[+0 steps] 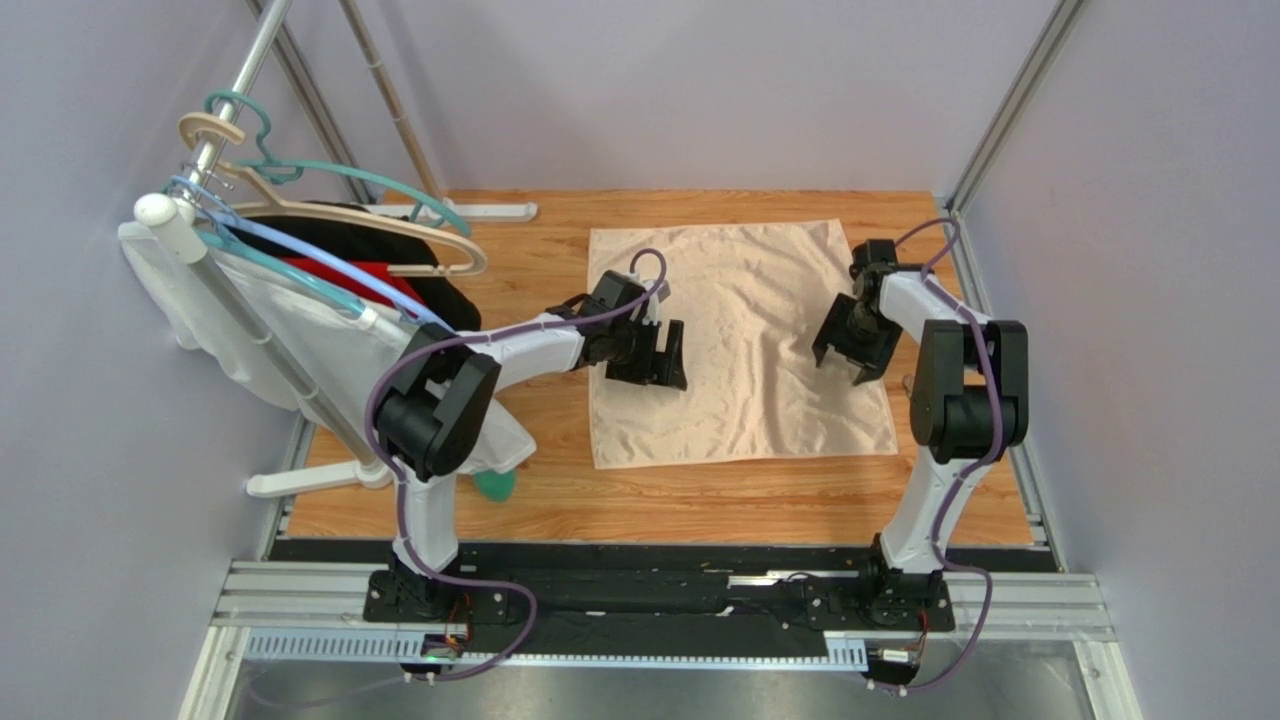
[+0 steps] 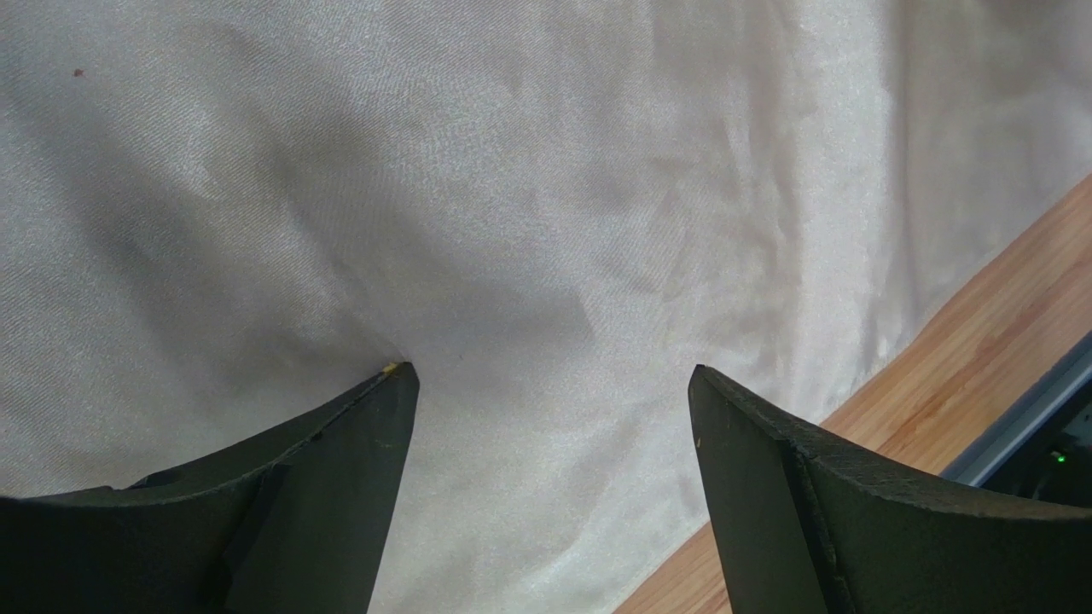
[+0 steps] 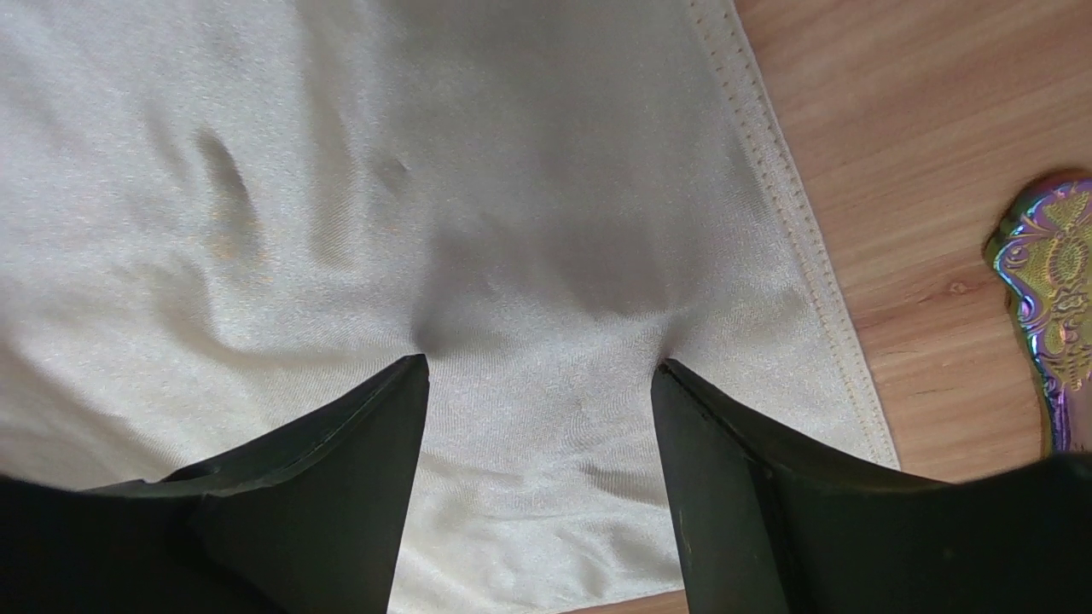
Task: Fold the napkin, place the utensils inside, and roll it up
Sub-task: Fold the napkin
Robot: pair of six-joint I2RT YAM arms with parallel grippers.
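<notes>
The pale peach-beige napkin (image 1: 744, 338) lies spread flat on the wooden table (image 1: 676, 503), lightly wrinkled. My left gripper (image 1: 657, 356) is open over the napkin's left part. In the left wrist view (image 2: 549, 377) its fingertips (image 2: 397, 374) rest on the cloth (image 2: 538, 192), which dimples there. My right gripper (image 1: 857, 338) is open over the napkin's right part. In the right wrist view (image 3: 538, 371) its fingertips (image 3: 664, 374) press on the cloth (image 3: 449, 166) near the hemmed edge. One iridescent purple utensil handle (image 3: 1045, 282) lies on the wood just right of the napkin. The other utensils are hidden.
A clothes rack (image 1: 256, 60) with hangers and white, red and black garments (image 1: 301, 323) stands at the left, overhanging the table's left edge. A teal object (image 1: 490, 485) lies near the left arm's base. Metal rails (image 1: 661, 608) run along the near edge. Grey walls enclose the table.
</notes>
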